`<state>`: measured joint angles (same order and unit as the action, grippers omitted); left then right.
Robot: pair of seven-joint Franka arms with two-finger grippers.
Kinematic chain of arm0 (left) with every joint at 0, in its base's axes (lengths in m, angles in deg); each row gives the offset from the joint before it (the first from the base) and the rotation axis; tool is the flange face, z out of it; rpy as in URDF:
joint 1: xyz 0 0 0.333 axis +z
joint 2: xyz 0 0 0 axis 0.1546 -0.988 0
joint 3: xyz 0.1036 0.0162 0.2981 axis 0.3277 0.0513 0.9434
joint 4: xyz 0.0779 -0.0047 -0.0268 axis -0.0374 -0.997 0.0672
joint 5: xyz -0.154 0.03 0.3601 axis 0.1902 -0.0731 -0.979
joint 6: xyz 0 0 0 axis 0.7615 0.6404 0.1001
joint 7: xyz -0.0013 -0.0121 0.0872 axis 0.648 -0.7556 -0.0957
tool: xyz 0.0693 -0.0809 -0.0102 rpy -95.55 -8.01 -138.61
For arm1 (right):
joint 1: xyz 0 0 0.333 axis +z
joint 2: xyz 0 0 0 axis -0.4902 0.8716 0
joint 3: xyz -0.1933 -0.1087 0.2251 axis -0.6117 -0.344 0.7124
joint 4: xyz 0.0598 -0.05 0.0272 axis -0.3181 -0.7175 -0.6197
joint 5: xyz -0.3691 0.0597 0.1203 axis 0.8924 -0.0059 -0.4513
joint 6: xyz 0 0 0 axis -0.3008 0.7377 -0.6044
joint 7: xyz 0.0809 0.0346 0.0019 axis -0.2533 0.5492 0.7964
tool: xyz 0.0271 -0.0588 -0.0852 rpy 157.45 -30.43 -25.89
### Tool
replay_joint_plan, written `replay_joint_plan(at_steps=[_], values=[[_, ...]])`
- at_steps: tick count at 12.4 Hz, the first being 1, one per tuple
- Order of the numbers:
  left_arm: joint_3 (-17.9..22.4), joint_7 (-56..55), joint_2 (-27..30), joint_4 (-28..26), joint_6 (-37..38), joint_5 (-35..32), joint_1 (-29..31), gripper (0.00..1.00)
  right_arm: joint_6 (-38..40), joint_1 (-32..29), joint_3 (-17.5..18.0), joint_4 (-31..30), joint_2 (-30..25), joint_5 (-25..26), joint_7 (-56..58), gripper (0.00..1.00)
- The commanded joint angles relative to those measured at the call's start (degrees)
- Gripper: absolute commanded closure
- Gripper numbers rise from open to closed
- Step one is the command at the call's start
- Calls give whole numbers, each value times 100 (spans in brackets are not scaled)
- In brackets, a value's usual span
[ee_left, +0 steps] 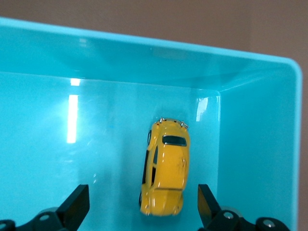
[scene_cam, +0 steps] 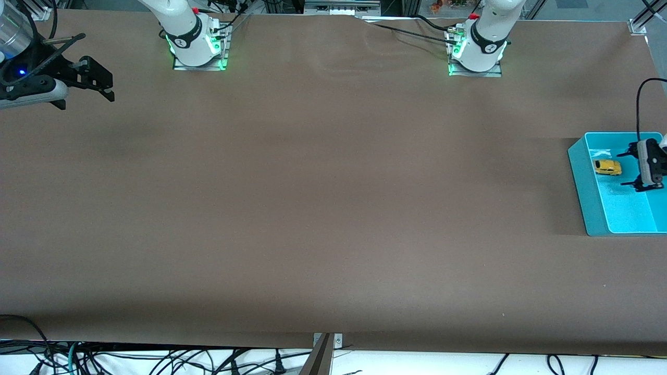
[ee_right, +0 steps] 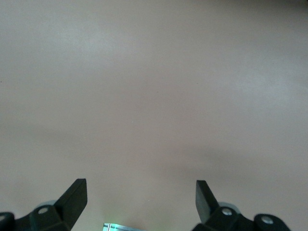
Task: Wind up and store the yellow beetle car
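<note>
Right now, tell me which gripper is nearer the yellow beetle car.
Left. The left gripper hangs open over the yellow beetle car; the right gripper waits at the right arm's end.

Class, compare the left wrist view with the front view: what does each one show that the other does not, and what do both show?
Only the left wrist view shows the toy car's dark windows and its body lying between the open fingertips without touching them. Only the front view shows the whole brown table, both arm bases, and the right end effector open, waiting at the right arm's end. Both show the yellow toy car resting inside the turquoise bin, with the left end effector over the bin.
</note>
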<state>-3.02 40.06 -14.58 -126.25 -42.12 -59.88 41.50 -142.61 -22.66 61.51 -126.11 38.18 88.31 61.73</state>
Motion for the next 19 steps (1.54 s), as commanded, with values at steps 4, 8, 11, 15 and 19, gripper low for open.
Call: replay_joint_plan(at_steps=[4,8,11,15,19], values=[[-769,-1171,257,1367,2049,-32,-39,0,52,34,-12,128,33,41,-86,0],[-1613,-2743,353,1773,2666,-32,-39,0,131,34,66,128,24,23,-393,0],[-2342,-4325,477,1791,3229,-32,-39,0,254,34,67,137,24,-108,-517,0],[-3098,-5751,749,1782,3668,-93,-39,0,263,34,58,137,24,-118,-587,0],[-2621,-7297,1722,1589,3792,-41,-1106,0,263,34,58,137,24,-118,-579,0]])
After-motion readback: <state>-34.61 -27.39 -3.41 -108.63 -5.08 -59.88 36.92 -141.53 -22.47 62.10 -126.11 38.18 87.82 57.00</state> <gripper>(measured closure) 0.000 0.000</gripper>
